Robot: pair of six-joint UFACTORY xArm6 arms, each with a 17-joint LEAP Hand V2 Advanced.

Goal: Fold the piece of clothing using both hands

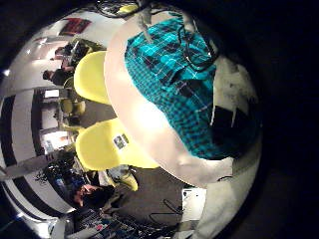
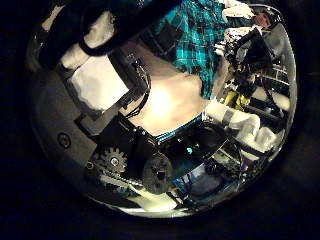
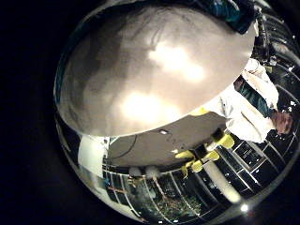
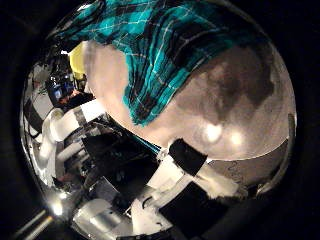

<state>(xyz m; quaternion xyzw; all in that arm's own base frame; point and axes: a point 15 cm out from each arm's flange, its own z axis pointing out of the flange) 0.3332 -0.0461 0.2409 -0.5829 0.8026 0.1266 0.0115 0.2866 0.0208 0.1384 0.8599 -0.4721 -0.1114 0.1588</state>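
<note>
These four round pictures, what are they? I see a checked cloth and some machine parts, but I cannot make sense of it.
Each picture comes from a small, very wide-angle camera set in the palm of a robot hand, two cameras per hand, which is why they look round and bent. There are two robot arms at a table, each ending in a robot hand with fingers and a thumb. The black, white and geared parts are the left robot hand's own body. On the table lies a teal checked piece of clothing, which the robot is meant to fold. No hand holds it in these pictures; both palms seem to hang above the table. Yellow chairs stand beside it.
</note>
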